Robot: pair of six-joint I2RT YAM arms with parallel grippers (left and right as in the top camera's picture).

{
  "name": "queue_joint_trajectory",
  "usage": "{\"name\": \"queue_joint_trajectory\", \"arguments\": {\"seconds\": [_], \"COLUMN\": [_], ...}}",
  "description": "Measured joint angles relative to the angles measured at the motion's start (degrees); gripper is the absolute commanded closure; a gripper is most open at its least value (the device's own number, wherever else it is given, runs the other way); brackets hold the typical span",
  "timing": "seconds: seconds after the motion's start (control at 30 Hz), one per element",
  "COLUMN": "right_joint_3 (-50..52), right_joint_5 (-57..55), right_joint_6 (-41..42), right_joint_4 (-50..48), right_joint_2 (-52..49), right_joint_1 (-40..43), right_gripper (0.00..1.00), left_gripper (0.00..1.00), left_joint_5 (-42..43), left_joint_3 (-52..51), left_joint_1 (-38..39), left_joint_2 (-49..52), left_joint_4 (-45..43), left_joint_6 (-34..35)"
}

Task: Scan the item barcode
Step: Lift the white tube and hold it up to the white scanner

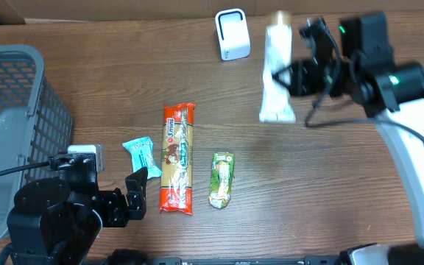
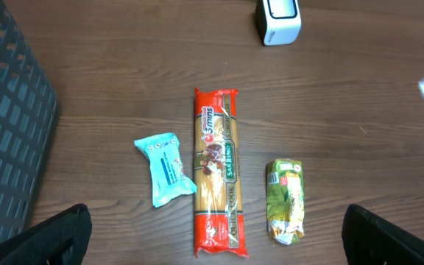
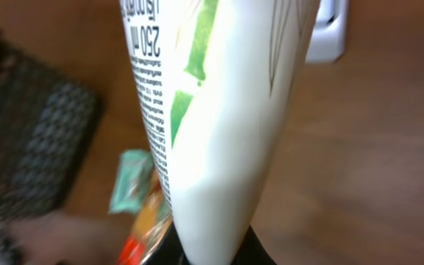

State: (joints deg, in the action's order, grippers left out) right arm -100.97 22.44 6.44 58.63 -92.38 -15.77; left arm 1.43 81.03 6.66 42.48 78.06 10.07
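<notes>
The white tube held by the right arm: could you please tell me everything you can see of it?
The white soft-looking plastic tube bears a green leaf-like streak and small black print, including "250 ml". One end is flat and wide; the other, near the white box-shaped scanner, is blurred. The right gripper has its jaws shut on it, and nothing else seems to touch it. It appears lifted off the brown wooden table.

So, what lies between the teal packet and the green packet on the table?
The long red pasta pack, lying lengthwise between the teal packet and the green packet; clearest in the left wrist view.
</notes>
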Motion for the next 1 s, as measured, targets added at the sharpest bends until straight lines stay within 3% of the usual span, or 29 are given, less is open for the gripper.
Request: {"name": "queue_joint_trajectory", "arguments": {"seconds": [0.2, 0.37, 0.63, 1.0], "right_joint_3": [-6.5, -6.5, -6.5, -6.5], "right_joint_5": [-24.5, -39.8, -47.5, -53.3], "right_joint_6": [-3.7, -14.3, -33.0, -50.3], "right_joint_4": [-12.4, -24.2, -38.7, -50.5], "right_joint_2": [-13.1, -23.1, -32.1, -40.9], "right_joint_1": [-5.4, -7.2, -7.1, -7.5], "right_gripper": [0.96, 0.96, 0.96, 0.96], "left_gripper": [0.01, 0.00, 0.00, 0.00], "left_joint_5": [0.0, 0.0, 0.0, 0.0], "left_joint_3": [0.0, 0.0, 0.0, 0.0], "left_joint_1": [0.0, 0.0, 0.0, 0.0], "left_joint_2": [0.0, 0.0, 0.0, 0.0], "left_joint_4": [0.0, 0.0, 0.0, 0.0], "left_joint_6": [0.0, 0.0, 0.0, 0.0]}}
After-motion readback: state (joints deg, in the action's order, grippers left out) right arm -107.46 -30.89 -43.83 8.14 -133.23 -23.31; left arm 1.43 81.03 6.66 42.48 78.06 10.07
